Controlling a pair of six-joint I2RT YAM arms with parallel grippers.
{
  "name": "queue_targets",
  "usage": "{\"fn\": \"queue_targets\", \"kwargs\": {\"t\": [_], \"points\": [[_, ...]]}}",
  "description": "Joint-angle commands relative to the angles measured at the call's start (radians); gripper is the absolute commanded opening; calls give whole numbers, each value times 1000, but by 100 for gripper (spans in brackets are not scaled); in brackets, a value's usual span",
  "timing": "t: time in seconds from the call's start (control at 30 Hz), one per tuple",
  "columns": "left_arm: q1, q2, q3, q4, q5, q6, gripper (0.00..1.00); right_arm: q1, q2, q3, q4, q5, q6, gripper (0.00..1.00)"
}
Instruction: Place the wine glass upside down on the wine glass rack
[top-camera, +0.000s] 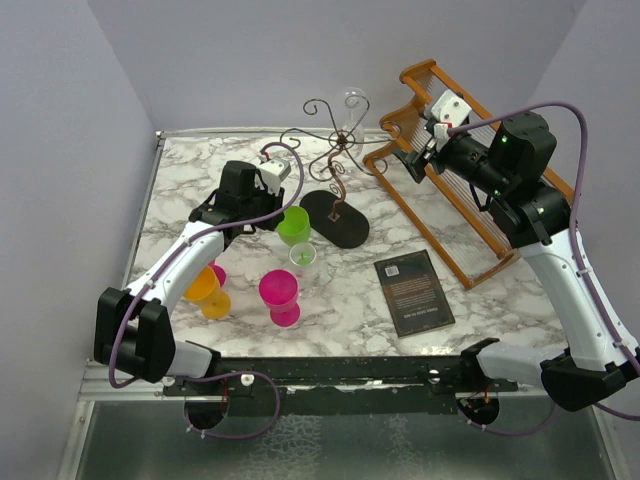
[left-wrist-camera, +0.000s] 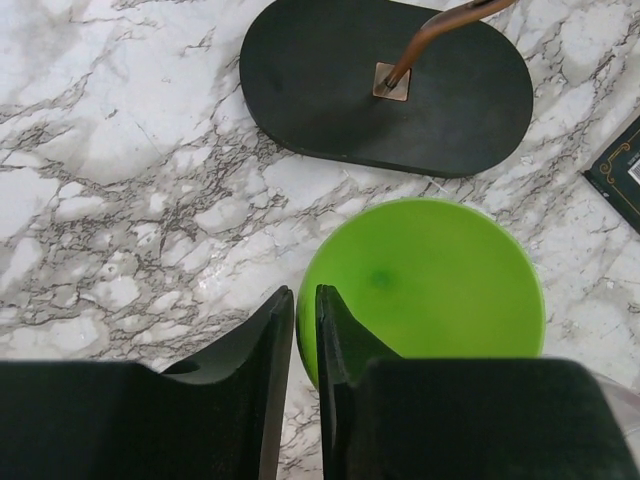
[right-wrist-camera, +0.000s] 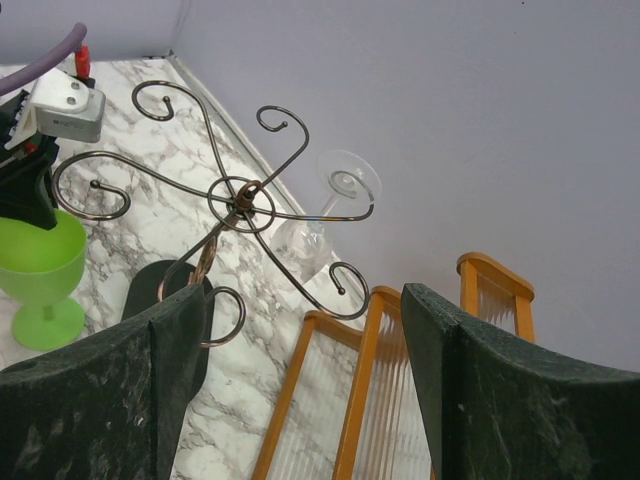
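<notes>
The wine glass rack (top-camera: 335, 190), dark wire with curled arms on a black oval base, stands mid-table. A clear wine glass (top-camera: 352, 110) hangs upside down from one far arm; in the right wrist view the glass (right-wrist-camera: 312, 240) has its foot up in a curl of the rack (right-wrist-camera: 240, 197). My right gripper (top-camera: 412, 160) is open and empty, to the right of the rack above the wooden rack; in its own view the gripper (right-wrist-camera: 305, 295) is apart from the glass. My left gripper (top-camera: 275, 205) is closing on the rim of the green glass (left-wrist-camera: 430, 280), near the base (left-wrist-camera: 385, 90).
A large wooden slatted dish rack (top-camera: 470, 190) lies at the right. A green glass (top-camera: 293, 225), a small clear cup (top-camera: 303, 258), a magenta glass (top-camera: 279, 295) and an orange glass (top-camera: 205, 288) stand left of centre. A black book (top-camera: 413, 290) lies front right.
</notes>
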Motion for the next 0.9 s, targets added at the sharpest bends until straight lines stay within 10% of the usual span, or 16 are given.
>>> {"fn": "queue_targets", "kwargs": {"t": [0.0, 0.13, 0.87], "points": [[10, -27, -4, -11, -16, 30, 15, -5, -21, -3, 0, -24, 13, 79], [39, -43, 2, -31, -25, 39, 0, -5, -22, -5, 2, -22, 9, 80], [169, -196, 267, 133, -504, 284, 0, -58, -35, -25, 46, 389, -111, 92]]}}
